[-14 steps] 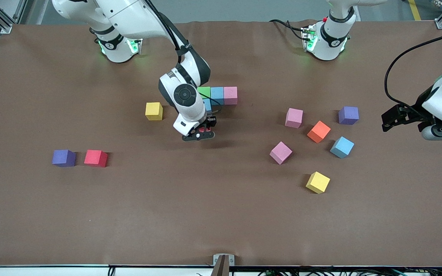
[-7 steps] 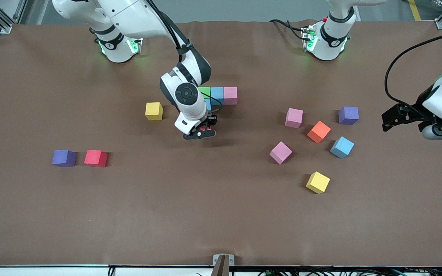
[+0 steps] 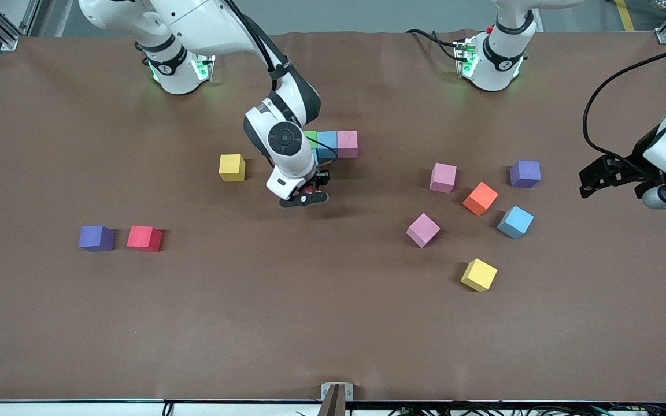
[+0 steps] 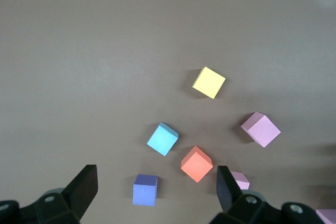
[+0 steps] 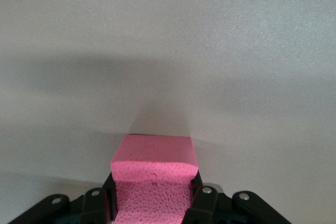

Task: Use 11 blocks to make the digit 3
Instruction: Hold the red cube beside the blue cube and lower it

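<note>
Though front-hidden, pincer (image 5: 152,203) pinches block (image 5: 153,174).

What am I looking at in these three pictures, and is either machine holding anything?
Two robot arms stand at a brown table. One picture looks down from across the table; the other two come from cameras on each arm's wrist. The right gripper, over the table just in front of a started row of green, light blue and pink blocks, has its jaws shut on a pinkish-red block. The left gripper waits with open jaws, empty, over that arm's end of the table. Loose blocks lie scattered there: pink, orange, blue, yellow and a purple cube. Toward the right arm's end lie a yellow block, a red block and another purple cube.
</note>
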